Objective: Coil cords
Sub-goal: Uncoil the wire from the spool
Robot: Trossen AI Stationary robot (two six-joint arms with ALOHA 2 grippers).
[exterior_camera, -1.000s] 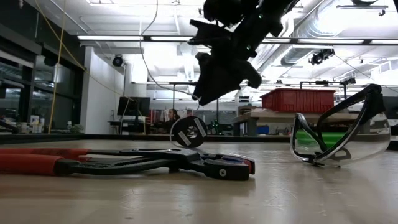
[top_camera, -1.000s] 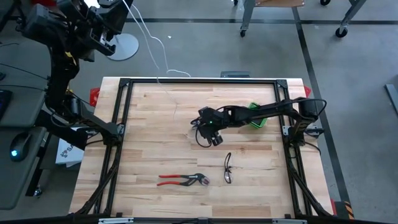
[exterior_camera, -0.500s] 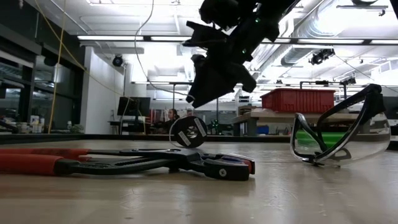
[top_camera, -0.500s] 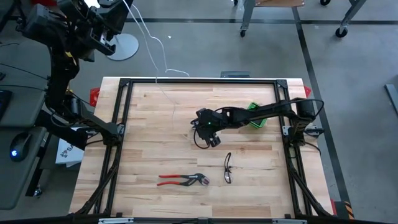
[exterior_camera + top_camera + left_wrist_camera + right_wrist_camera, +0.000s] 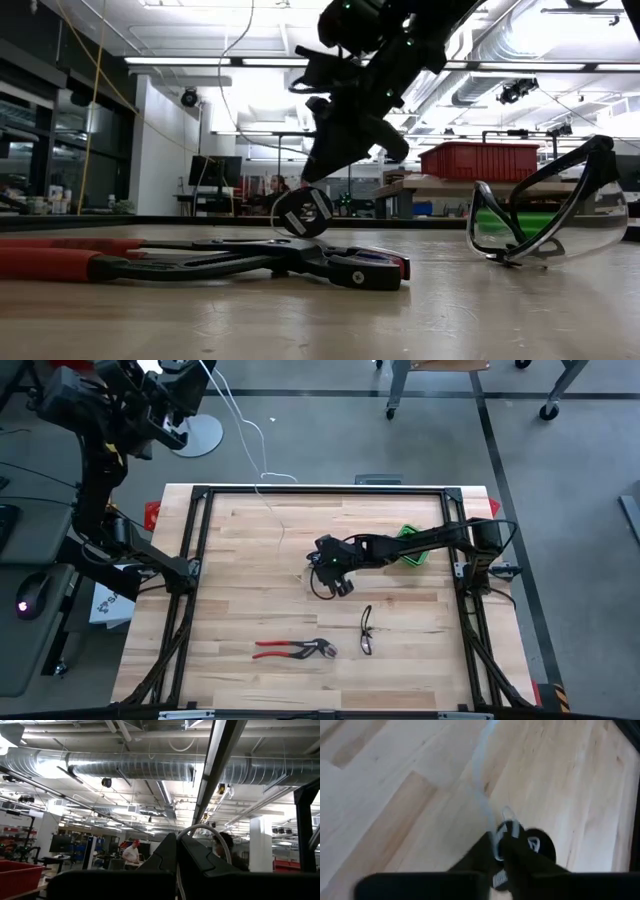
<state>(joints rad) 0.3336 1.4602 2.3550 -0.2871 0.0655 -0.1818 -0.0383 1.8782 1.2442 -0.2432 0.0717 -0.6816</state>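
Near the middle of the wooden table (image 5: 230, 610), the right gripper (image 5: 318, 568) has its fingers pressed together on the thin white cord (image 5: 485, 795), just above the small black spool (image 5: 303, 211) resting on the boards. Red-handled pliers (image 5: 292, 650) and safety glasses (image 5: 366, 630) lie nearer the front edge. High off the table's far left corner, the left gripper (image 5: 177, 870) is pinched on the cord's other end.

white cord (image 5: 268, 502), black spool (image 5: 304, 212), red-handled pliers (image 5: 292, 650), pale striped wooden table (image 5: 230, 610)
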